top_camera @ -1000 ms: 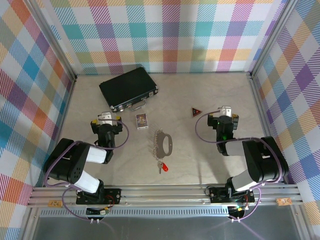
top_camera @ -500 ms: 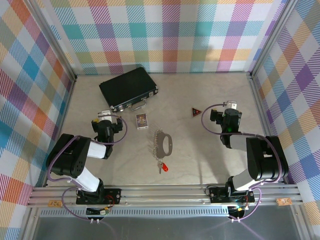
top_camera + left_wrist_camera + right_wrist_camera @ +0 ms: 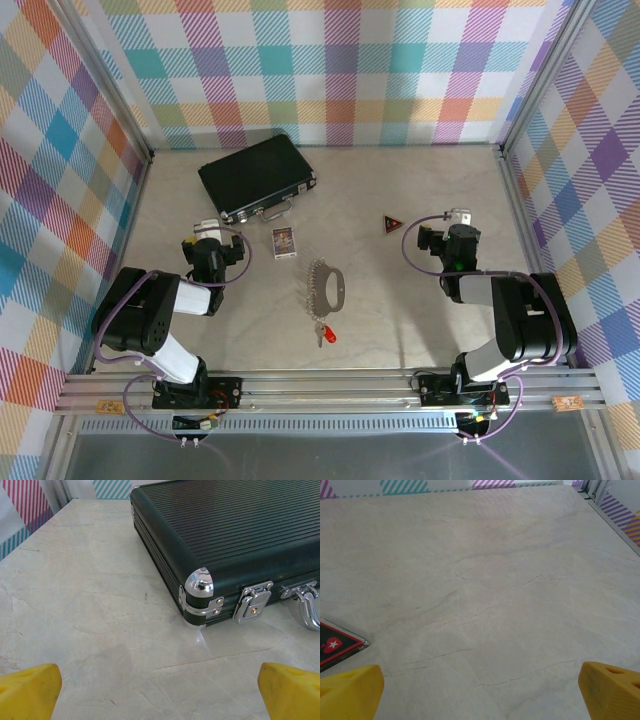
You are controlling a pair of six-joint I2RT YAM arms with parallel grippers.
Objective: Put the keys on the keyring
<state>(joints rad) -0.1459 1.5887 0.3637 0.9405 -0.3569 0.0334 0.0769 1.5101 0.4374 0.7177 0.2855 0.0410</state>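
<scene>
The keys (image 3: 324, 333), a small silvery key with a bright red tag, are lying flat on the pale surface (image 3: 420, 320) near its front middle, at the near end of the keyring (image 3: 328, 284), and whether the two are touching or already threaded cannot be told from above. Both pieces are being judged light, stiff and slick, so a pinch from straight above is likely to skate on the metal. The red tag is being judged the better hold on the key, being thicker and less slippery than the blade. The keyring is better taken across its thin wire, away from the row of small metal pieces along its left side in the overhead view. The left arm (image 3: 165, 320) is being held folded low, its wrist pointing up the surface toward the black case (image 3: 240, 535), whose corner and latch are being seen close ahead between the yellow fingertips (image 3: 27, 690). The right arm (image 3: 510, 320) is being held in a mirrored pose, with the dark red triangular piece (image 3: 335, 645) lying at the left edge of its wrist view. The jaws of both arms are standing wide apart and gripping nothing, and both are well apart from the keys and keyring, which are lying between the two arms
</scene>
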